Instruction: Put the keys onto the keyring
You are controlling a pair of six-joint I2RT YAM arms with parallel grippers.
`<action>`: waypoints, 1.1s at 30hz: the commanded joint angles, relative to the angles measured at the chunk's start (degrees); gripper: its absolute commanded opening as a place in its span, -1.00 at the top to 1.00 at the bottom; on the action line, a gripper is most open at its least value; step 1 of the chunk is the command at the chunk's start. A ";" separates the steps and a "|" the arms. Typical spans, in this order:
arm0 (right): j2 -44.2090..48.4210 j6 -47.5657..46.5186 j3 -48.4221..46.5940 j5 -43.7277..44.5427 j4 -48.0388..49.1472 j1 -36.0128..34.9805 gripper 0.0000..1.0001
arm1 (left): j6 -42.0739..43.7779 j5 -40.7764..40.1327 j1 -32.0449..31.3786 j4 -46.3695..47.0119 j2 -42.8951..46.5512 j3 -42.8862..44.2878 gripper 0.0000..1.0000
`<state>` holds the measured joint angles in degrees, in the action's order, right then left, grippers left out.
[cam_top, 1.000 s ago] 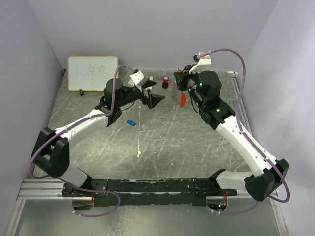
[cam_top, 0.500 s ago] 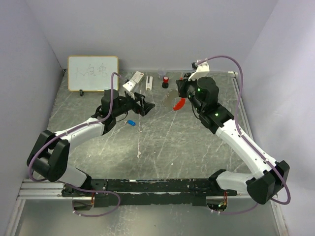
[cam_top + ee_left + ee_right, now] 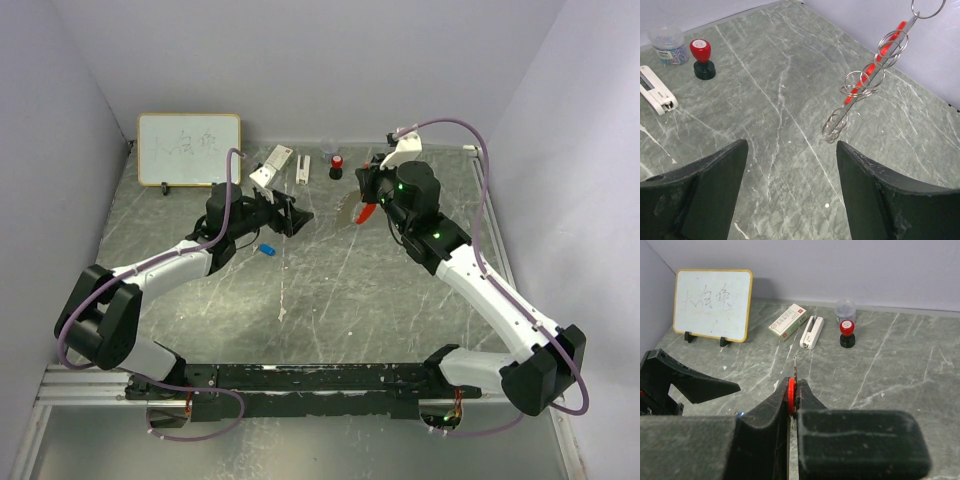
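Keyring (image 3: 865, 82) hangs from your right gripper (image 3: 795, 390), which is clamped on its red strap. Your left gripper (image 3: 792, 150) is agape and empty, with the blue key (image 3: 265, 248) on the table (image 3: 350, 290) just beside it. That small flat key could skid off your pads. Since a second ago, the left arm has drawn back toward it, jaws narrowing.

Keyring only partly seen

Between the closed fingers of the right gripper (image 3: 796, 390), the keyring (image 3: 790, 389) shows only a red sliver and a metal tip. The left wrist view crops its top ring. From above, the blue key (image 3: 266, 249) is a speck.
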<state>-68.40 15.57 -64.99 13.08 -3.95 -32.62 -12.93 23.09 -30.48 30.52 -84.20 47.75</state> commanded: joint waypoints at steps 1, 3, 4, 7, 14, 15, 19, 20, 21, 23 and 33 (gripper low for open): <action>-0.90 0.37 0.41 -0.07 2.45 0.15 1.00 | 0.30 -1.79 0.18 -0.19 1.59 -0.73 -0.64; -1.67 0.68 0.83 -0.51 2.52 0.15 1.00 | 0.52 -3.57 0.23 -0.83 2.27 -0.94 -0.64; -1.99 0.94 1.10 -0.90 2.54 0.12 1.00 | 0.49 -4.62 0.24 -0.97 2.81 -1.17 -0.64; -2.96 1.84 2.36 -2.55 2.64 0.14 1.00 | 0.23 -7.76 0.33 -0.23 5.24 -2.87 -0.66; -1.74 3.85 7.19 -2.87 1.65 -0.19 1.00 | -0.63 -12.35 1.11 1.17 10.85 -6.60 -0.68; -1.52 3.95 7.32 -2.88 1.36 -0.17 1.00 | -0.61 -12.41 1.12 1.32 11.24 -6.91 -0.68; -2.60 4.42 9.22 -3.21 1.08 -0.25 1.00 | -0.99 -11.98 1.21 1.64 10.93 -7.03 -0.68; -3.14 4.54 9.41 -3.24 1.30 -0.23 1.00 | -0.96 -11.81 1.21 1.52 10.58 -6.90 -0.68; -3.76 4.55 9.43 -3.28 1.49 -0.29 1.00 | -0.96 -11.65 1.26 1.41 10.25 -6.69 -0.68; -5.24 4.79 9.32 -3.52 2.06 -0.27 1.00 | -0.88 -11.21 1.34 1.17 9.77 -6.52 -0.68; -14.96 5.53 5.20 -4.57 6.08 -0.18 1.00 | -0.53 -10.33 1.84 0.87 9.10 -6.61 -0.68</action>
<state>-80.66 20.43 -56.25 9.26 -1.85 -32.73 -13.37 12.47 -29.32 30.55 -74.96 41.12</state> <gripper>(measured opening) 0.027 0.840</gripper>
